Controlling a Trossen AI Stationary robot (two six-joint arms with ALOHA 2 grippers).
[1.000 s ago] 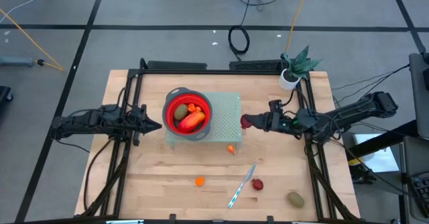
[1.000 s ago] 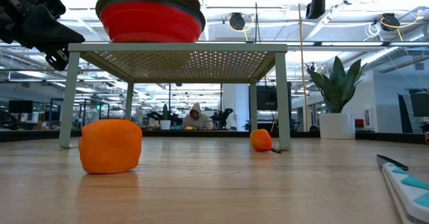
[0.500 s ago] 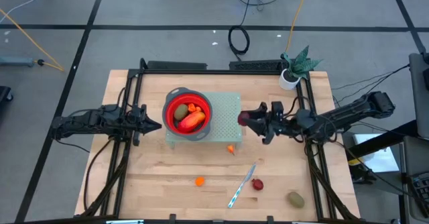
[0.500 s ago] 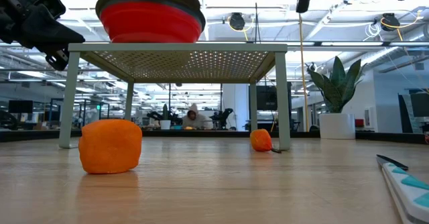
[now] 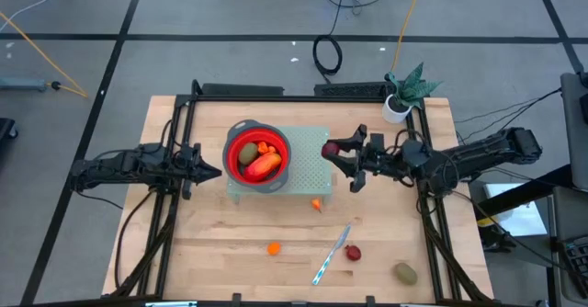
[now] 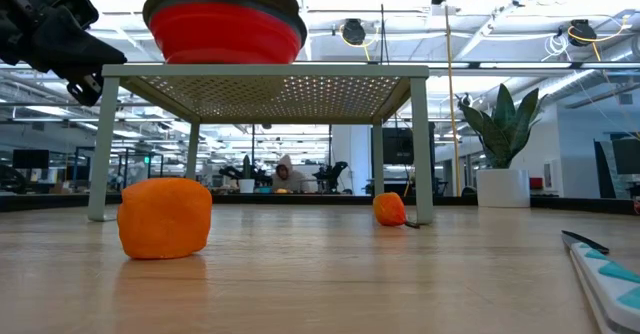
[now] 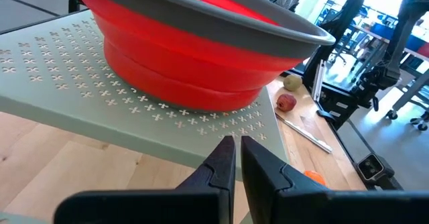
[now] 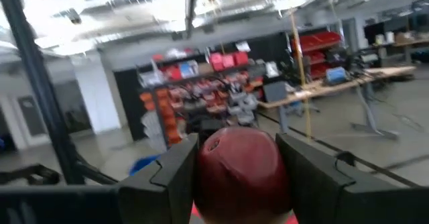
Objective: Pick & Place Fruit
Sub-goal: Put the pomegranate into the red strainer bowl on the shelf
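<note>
No readable text, label, brand or number on anything.

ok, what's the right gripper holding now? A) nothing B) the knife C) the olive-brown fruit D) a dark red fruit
D: the right wrist view shows a dark red fruit clamped between the right gripper fingers, and the high view shows it carried above the green stand beside the bowl.
</note>
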